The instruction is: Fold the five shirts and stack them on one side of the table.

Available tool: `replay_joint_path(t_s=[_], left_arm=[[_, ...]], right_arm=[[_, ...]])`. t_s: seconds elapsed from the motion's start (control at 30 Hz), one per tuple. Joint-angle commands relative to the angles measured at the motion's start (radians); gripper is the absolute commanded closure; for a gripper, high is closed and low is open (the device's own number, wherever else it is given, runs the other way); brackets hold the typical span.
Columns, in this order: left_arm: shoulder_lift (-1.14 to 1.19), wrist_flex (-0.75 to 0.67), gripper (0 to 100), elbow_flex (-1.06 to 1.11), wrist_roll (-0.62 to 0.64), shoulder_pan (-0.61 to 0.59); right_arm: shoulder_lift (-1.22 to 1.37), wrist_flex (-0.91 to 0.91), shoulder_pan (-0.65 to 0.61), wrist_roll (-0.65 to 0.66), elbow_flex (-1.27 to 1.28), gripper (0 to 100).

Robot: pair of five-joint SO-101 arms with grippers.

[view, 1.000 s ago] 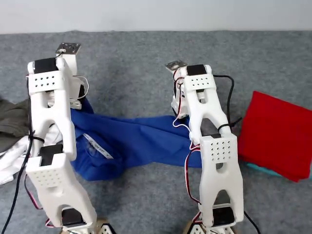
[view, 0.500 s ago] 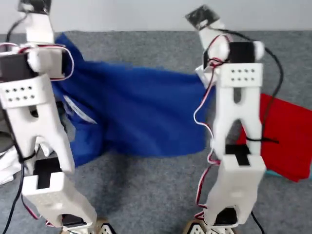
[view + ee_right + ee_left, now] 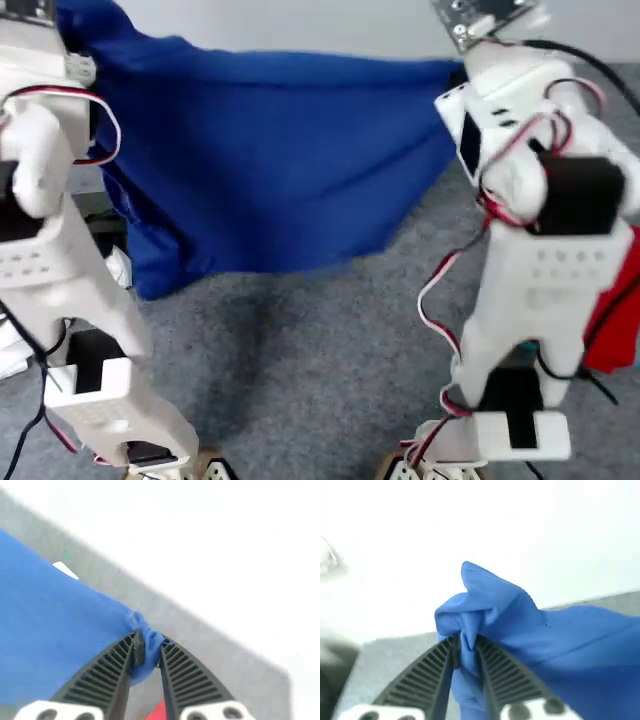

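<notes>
Reared up from the near edge of the table [image 3: 300,400] on left arm [image 3: 50,250] and right arm [image 3: 540,270] alike, wrists high toward the far edge. Clamped tight at the left gripper [image 3: 465,652] on a bunch of blue shirt [image 3: 270,160], and likewise at the right gripper [image 3: 147,652].

Left pincer [image 3: 465,652] clamped on a bunched fold of blue cloth shirt [image 3: 520,630]. Shirt drapes away above the grey felt-covered counter [image 3: 385,655].
</notes>
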Motion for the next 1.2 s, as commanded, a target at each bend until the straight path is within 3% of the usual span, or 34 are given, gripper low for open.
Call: replay_joint_path(t_s=[0.0, 0.17, 0.43, 0.77, 1.17], left_arm=[[-0.049, 0.006, 98, -0.090, -0.063, -0.008], [-0.049, 0.003, 98, -0.162, -0.089, 0.005], [-0.049, 0.002, 98, -0.242, -0.238, 0.123], [-0.118, -0.060, 99, -0.272, -0.244, 0.138], [-0.321, 0.000, 99, -0.269, -0.247, 0.130]], right_arm=[[-0.097, -0.102, 0.025, 0.011, -0.049, 99.0], [-0.142, -0.150, 0.030, 0.026, -0.049, 99.0], [-0.183, -0.150, 0.030, 0.095, -0.049, 99.0], [-0.260, -0.243, 0.114, 0.107, -0.049, 99.0], [-0.410, -0.154, 0.182, 0.189, -0.044, 99.0]])
